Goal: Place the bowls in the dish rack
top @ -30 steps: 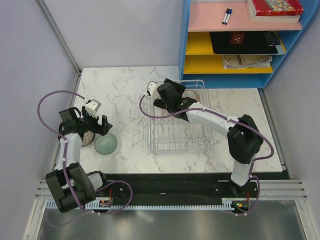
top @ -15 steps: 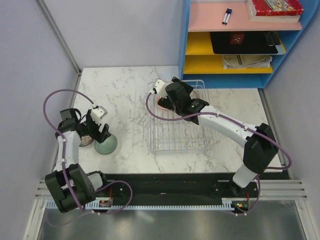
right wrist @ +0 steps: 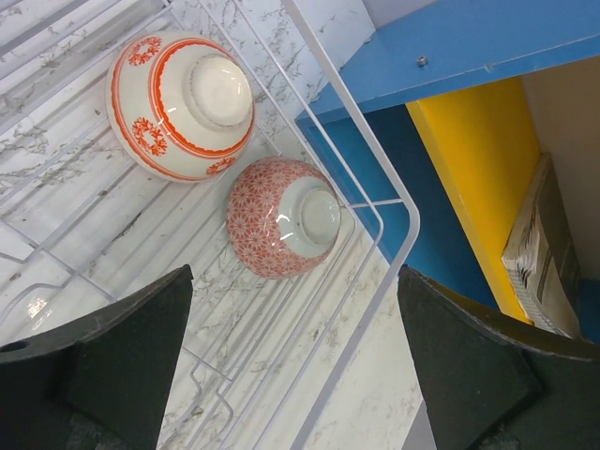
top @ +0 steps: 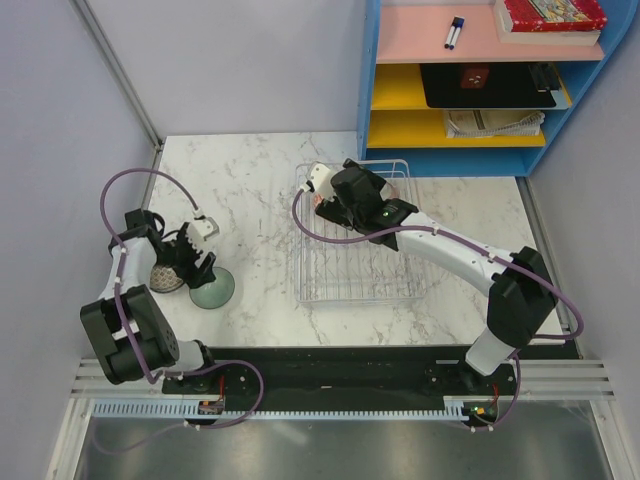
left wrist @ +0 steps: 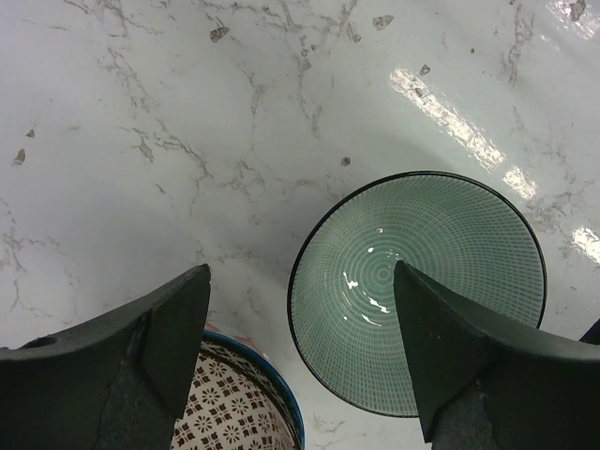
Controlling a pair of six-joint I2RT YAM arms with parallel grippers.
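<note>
the left gripper (left wrist: 300,281) hangs wide open, empty, over the pale green ribbed ceramic bowl (left wrist: 417,291), upright well left of the silver-white wire dish rack (top: 352,282); i'd lower one finger inside its rim, clear of the brown-patterned neighbour bowl (left wrist: 242,405); right gripper (right wrist: 295,277) gapes empty over the rack

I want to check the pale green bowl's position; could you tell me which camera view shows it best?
The left wrist view: the pale green bowl appears large and upright, with nearly its whole rim visible. The top external view shows the bowl small, beside the left gripper. The right wrist view misses it.
</note>
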